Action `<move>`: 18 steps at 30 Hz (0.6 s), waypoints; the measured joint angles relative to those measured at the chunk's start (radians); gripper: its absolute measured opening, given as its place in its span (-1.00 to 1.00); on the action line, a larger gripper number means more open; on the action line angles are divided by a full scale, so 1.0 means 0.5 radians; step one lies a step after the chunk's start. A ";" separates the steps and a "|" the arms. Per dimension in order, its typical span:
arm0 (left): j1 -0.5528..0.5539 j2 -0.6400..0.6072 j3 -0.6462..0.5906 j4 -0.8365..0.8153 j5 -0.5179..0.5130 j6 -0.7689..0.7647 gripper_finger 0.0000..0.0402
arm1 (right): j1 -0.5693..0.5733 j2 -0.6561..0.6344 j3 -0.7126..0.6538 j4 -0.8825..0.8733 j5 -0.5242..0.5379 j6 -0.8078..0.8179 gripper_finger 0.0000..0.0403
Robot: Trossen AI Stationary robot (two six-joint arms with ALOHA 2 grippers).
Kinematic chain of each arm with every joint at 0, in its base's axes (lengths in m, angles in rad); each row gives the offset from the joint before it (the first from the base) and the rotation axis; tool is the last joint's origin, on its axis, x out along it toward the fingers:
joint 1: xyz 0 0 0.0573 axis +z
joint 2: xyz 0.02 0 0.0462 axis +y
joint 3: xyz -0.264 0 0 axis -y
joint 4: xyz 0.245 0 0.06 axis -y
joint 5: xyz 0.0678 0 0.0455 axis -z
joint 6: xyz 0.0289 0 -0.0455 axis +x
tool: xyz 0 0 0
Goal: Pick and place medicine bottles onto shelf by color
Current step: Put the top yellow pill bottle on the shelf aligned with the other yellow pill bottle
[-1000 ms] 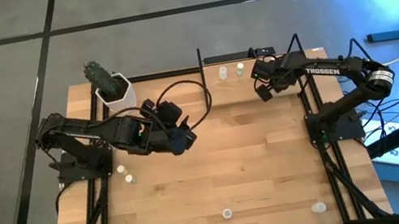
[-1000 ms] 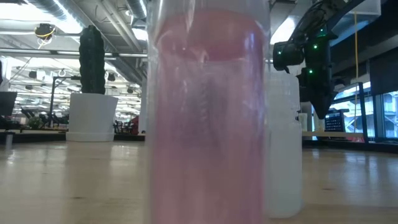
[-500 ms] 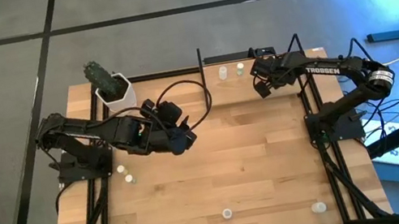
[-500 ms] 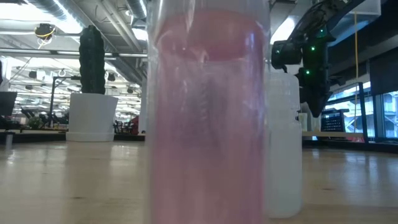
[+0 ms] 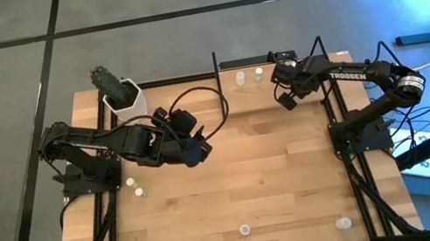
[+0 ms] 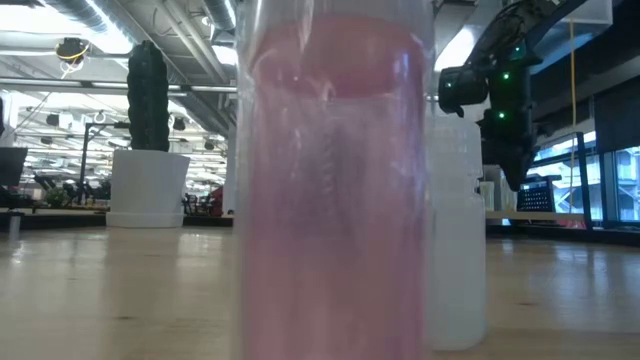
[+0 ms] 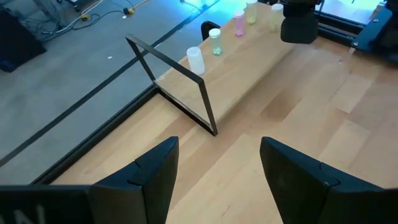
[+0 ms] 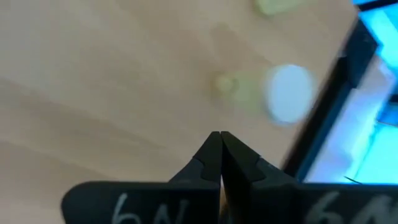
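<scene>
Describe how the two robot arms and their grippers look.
Both arms are dark, jointed metal. The right arm carries white "TROSSEN" lettering and a silver ring near one joint; green lights glow on it in the low view. A black cable loops over the left arm. Each gripper has two dark angular fingers.

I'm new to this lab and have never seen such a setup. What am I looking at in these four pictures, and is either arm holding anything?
These are two dark robot arms at a wooden table, each ending in a two-finger gripper. One picture looks straight down from above. One sits at table height, where a pink bottle stands right against the lens. The other two come from cameras on the wrists. The left gripper waits mid-table, jaws open and empty. The right gripper hangs over the shelf at the table's far edge, jaws shut with nothing between them. A few small bottles already stand on the shelf. More loose bottles dot the table, and a potted plant stands at a far corner.
</scene>
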 joint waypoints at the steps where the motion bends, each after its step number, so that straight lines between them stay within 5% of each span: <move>1: 0.000 0.000 0.000 0.000 0.000 -0.001 0.10 | -0.001 0.000 0.000 -0.016 0.033 0.002 -0.98; 18: 0.005 0.000 0.000 0.000 0.000 -0.008 0.10 | -0.068 0.000 0.000 0.084 0.127 -0.050 -0.98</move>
